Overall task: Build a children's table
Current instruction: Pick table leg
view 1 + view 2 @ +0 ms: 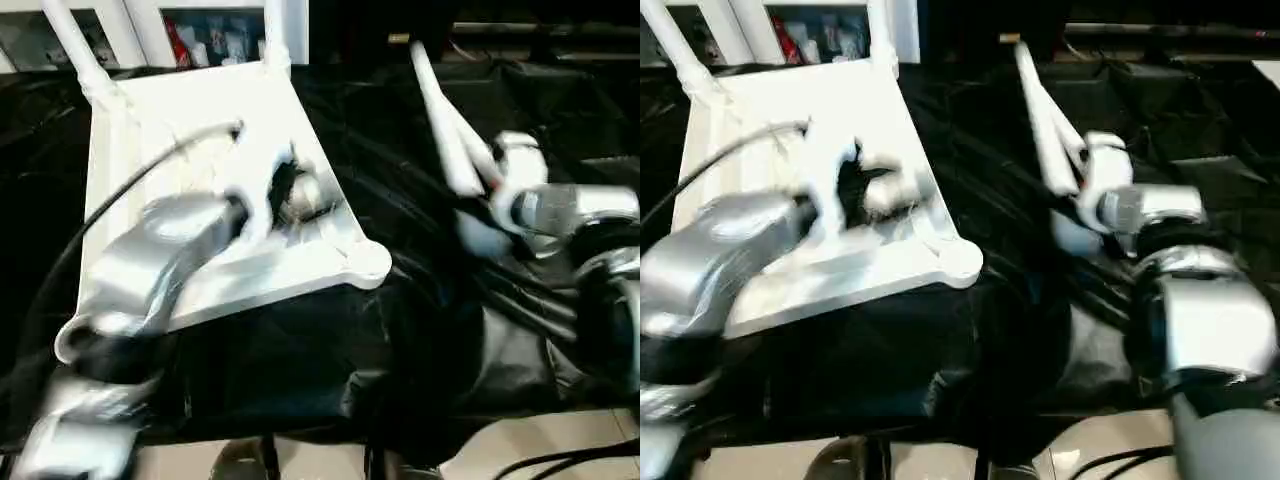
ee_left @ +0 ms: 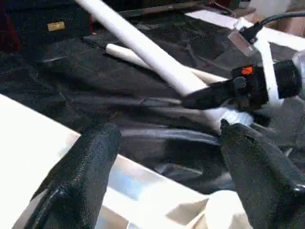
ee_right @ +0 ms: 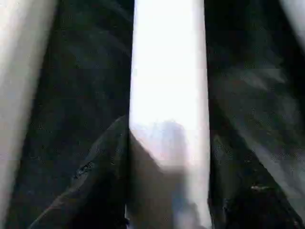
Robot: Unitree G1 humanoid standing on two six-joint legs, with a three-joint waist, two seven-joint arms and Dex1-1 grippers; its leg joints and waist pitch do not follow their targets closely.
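Observation:
The white table top (image 1: 200, 110) lies underside up on black cloth. Two white legs (image 1: 75, 45) (image 1: 277, 35) stand in its far corner sockets. The near right socket (image 1: 365, 262) is empty. My left gripper (image 2: 167, 138) hovers open over the top's right part, its fingers (image 2: 90, 162) wide apart with nothing between them. To the right, two loose legs lie crossed on the cloth. My right gripper (image 1: 490, 185) is shut on the longer leg (image 1: 435, 105), seen between its fingers in the right wrist view (image 3: 167, 95). The other loose leg (image 2: 128, 55) lies under it.
Black cloth (image 1: 400, 330) covers the work surface, wrinkled, with its front edge near the bottom and pale floor (image 1: 520, 440) beyond. White shelving (image 1: 215, 35) with coloured items stands behind the table top. A black cable (image 1: 110, 200) runs over my left forearm.

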